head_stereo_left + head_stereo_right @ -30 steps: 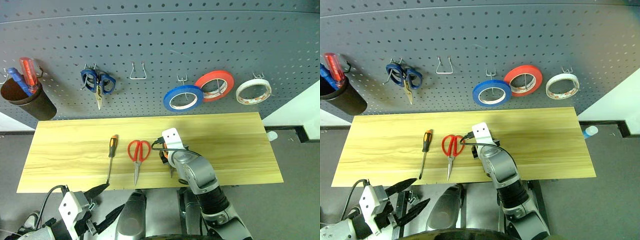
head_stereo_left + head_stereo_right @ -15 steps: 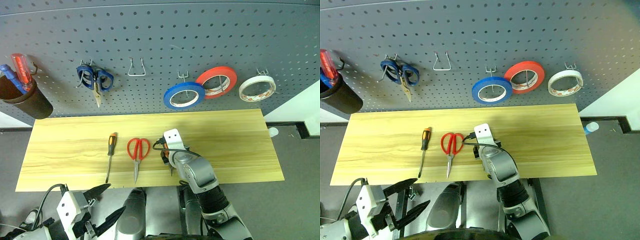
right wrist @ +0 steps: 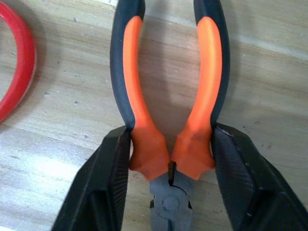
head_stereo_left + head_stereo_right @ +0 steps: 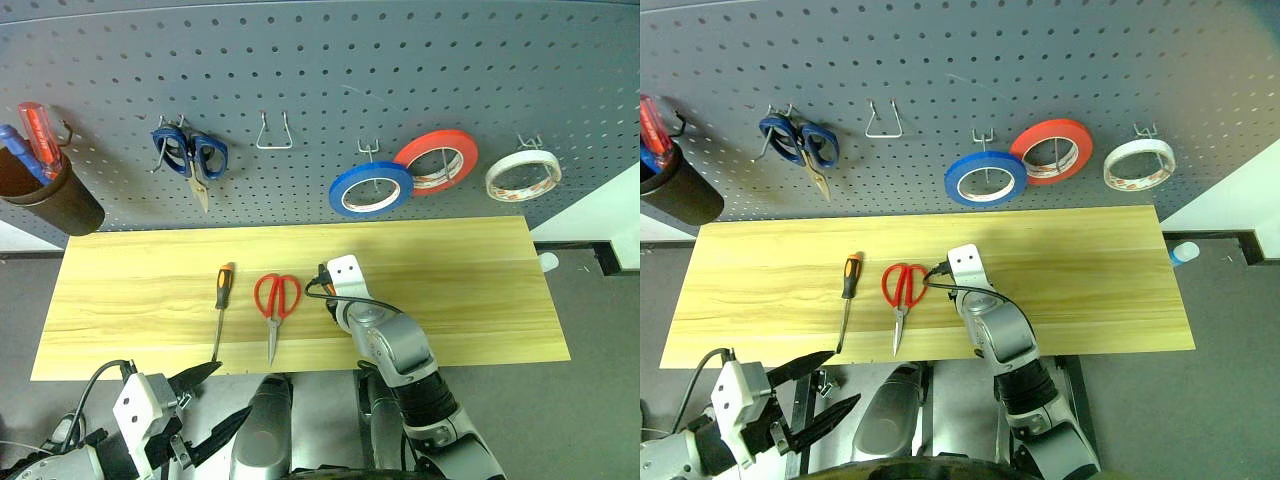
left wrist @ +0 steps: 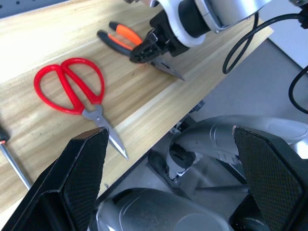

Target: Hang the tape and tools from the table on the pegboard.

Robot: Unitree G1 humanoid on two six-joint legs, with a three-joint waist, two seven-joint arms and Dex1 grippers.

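Gripping pliers (image 3: 168, 110) near table (image 4: 480, 290) front edge, right tool (image 3: 171, 159); left tool (image 5: 168, 178) wide open, empty.

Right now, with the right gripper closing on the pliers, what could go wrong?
The right gripper pinches the pliers low on the handles near the pivot, so they may swing or slip on lifting. The pliers' tip lies near the table front edge, so a fumble could drop them off. The red-handled scissors lie close beside them and could get nudged.
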